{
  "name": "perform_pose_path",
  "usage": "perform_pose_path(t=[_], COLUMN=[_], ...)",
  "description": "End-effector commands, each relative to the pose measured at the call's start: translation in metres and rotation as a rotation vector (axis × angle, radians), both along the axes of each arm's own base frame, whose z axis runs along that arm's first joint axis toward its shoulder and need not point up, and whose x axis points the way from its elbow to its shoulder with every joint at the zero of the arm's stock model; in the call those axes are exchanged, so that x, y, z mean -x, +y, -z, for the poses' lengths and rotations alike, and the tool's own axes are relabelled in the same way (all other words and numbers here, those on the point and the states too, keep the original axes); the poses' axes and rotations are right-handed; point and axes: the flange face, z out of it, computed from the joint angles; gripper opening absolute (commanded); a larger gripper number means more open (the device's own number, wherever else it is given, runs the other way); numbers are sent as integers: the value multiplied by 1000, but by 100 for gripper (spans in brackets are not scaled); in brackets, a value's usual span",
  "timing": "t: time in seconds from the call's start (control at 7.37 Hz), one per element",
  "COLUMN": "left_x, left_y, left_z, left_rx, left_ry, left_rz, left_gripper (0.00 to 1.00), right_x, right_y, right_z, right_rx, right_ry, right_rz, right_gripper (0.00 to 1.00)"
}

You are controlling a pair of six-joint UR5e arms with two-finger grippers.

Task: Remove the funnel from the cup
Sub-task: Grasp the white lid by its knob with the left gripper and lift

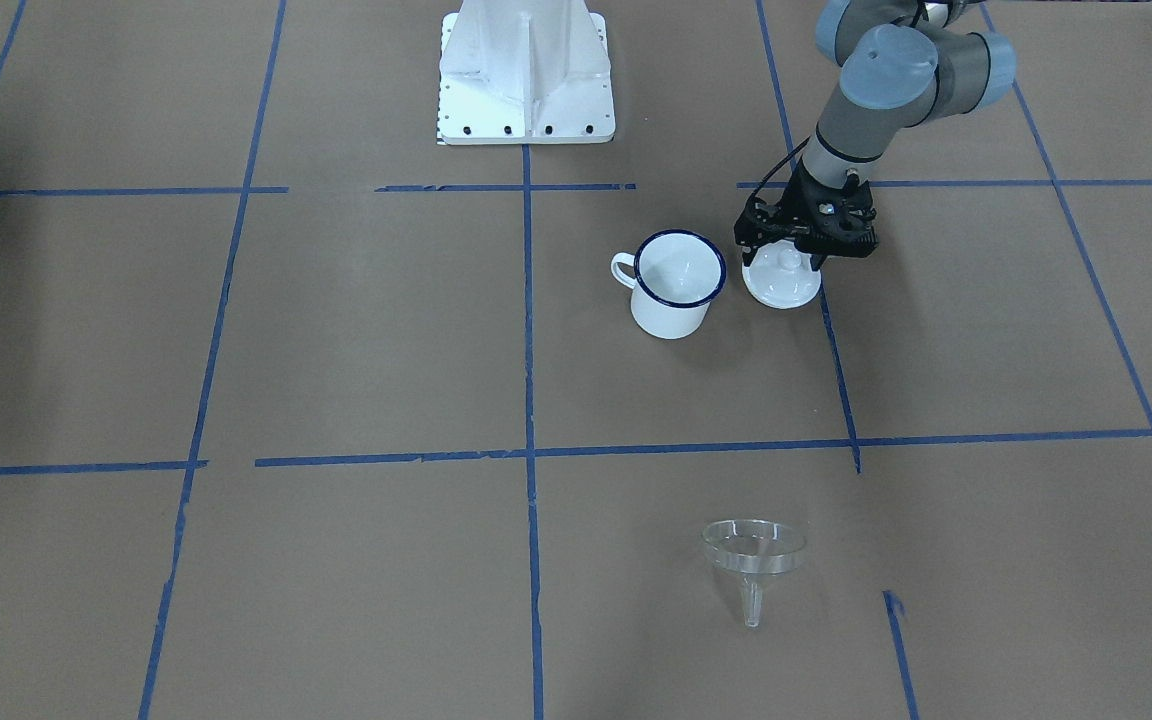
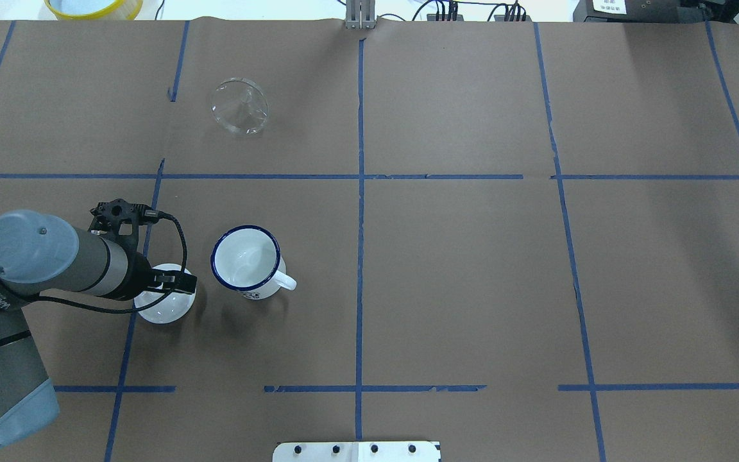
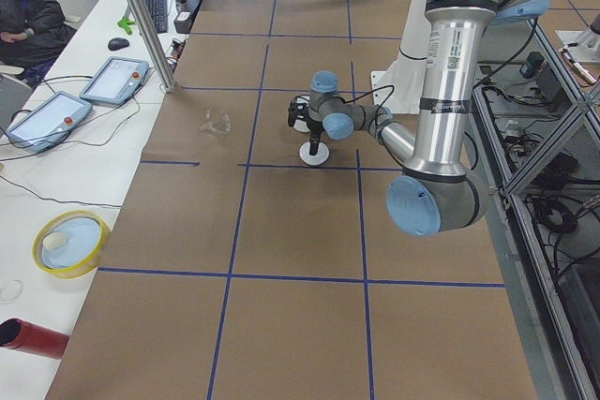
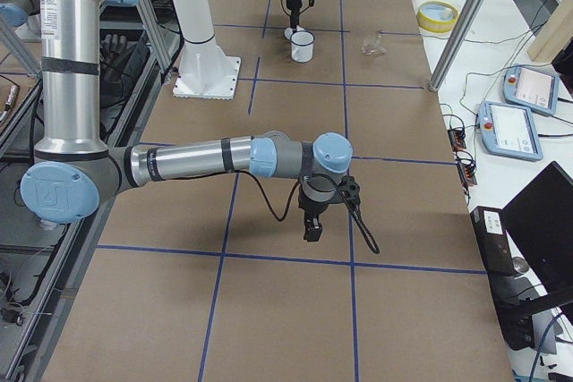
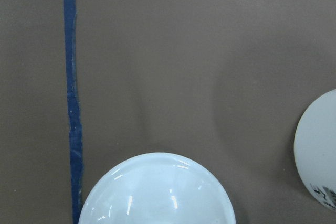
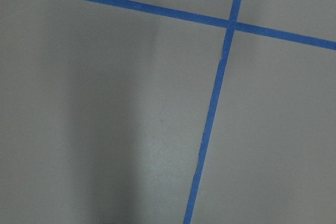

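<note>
Overall, brown paper gridded with blue tape (image 2: 360, 224) covers the desk (image 2: 472, 289). The funnel (image 2: 239, 106) lies on its side, well apart from the cup (image 2: 246, 260). The left tool (image 1: 798, 240) hangs over a white lid (image 1: 782, 288) just beside the cup; it is open, but whether the right tool (image 4: 313, 232) is open, I cannot tell.

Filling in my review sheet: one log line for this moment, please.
funnel lying on table, out of cup | cup empty, upright | left gripper over lid, open | right gripper away, state unclear
</note>
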Motion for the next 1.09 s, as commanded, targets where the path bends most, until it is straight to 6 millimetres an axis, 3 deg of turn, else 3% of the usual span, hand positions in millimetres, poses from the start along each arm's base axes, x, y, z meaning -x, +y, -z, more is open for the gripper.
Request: perform_pose_path(t=[0.0, 0.14, 0.27, 0.54, 0.68, 0.95], left_x=[2, 2, 2, 2, 5, 13], left_y=[1, 1, 1, 1, -2, 0], left_z=[4, 4, 4, 4, 5, 13], left_rx=[17, 16, 16, 17, 14, 6], left_ry=[-29, -29, -29, -31, -30, -21], left_rz=[3, 2, 0, 2, 7, 9], left_gripper=[99, 94, 80, 7, 0, 0], right_x=[0, 0, 0, 0, 0, 0], right_y=[0, 0, 0, 0, 0, 0], right_z=[0, 0, 0, 0, 0, 0], right_rx=[0, 0, 2, 0, 0, 0], right_ry=[0, 0, 0, 0, 0, 0], right_rz=[0, 0, 0, 0, 0, 0], right_gripper=[100, 100, 100, 100, 100, 100])
